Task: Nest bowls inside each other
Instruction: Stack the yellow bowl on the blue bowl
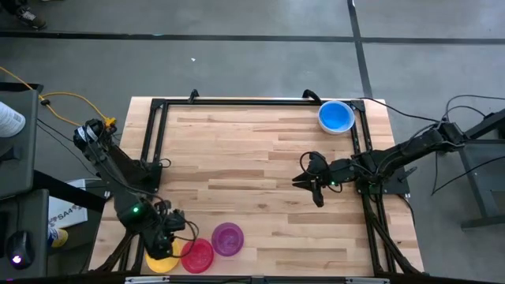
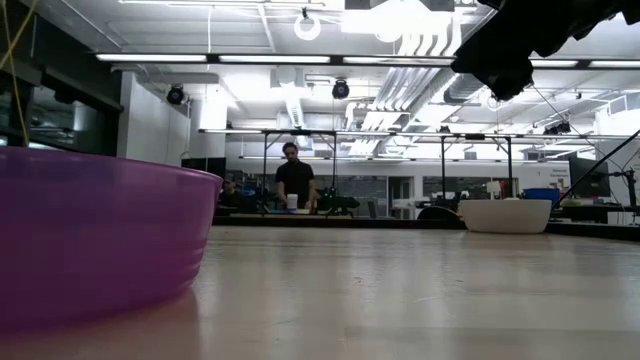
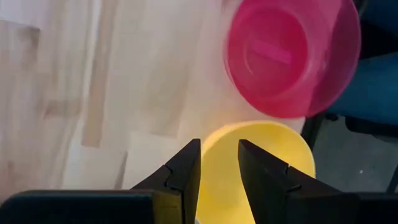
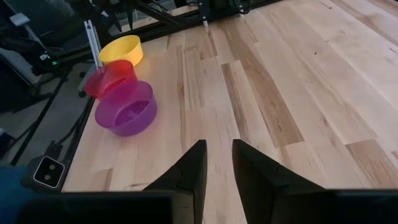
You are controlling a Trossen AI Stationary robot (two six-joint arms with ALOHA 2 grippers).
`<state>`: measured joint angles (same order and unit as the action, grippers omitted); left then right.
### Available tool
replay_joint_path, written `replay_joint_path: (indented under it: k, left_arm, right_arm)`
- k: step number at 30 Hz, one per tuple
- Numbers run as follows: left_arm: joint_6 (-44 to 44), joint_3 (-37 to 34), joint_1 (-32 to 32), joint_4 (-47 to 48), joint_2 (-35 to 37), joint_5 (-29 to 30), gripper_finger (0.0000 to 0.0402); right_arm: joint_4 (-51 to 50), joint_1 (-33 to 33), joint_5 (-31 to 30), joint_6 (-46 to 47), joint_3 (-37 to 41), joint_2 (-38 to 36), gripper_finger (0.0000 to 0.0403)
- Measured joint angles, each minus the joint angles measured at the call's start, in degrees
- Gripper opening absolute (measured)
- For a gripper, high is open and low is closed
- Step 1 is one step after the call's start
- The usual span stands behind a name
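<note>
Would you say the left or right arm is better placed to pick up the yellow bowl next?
Left, probably: the left gripper hangs over the yellow bowl, fingers apart, while the right gripper hovers empty mid-table.

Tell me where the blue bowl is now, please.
In the high view, the blue bowl sits alone at the table's far right corner, far from the other bowls.

- Table [image 1: 260, 158]: light wood planks, black frame along the edges.
- Blue bowl [image 1: 336, 117] sat at the far right corner, inside the frame.
- Purple bowl [image 1: 228, 239], red bowl [image 1: 198, 255] and yellow bowl [image 1: 163, 263] lay in a row at the near left edge, each touching its neighbour.
- Blue bowl's white outside showed in the low view, far across the top.
</note>
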<state>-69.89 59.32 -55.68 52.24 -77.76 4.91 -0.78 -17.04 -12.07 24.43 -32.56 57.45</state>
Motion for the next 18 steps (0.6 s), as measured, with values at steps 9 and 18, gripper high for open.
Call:
replay_joint_path:
  k: [9,18]
  left_arm:
    - [-0.68,-0.01,-6.94,-1.41,-0.01,0.26,0.0109]
    - [8.63,-0.01,-9.25,2.17,-3.31,1.27,0.0109]
  right_arm:
    - [0.0,0.0,-0.01,0.0,0.0,0.0,0.007]
    - [0.28,0.0,0.01,3.06,0.0,0.0,0.007]
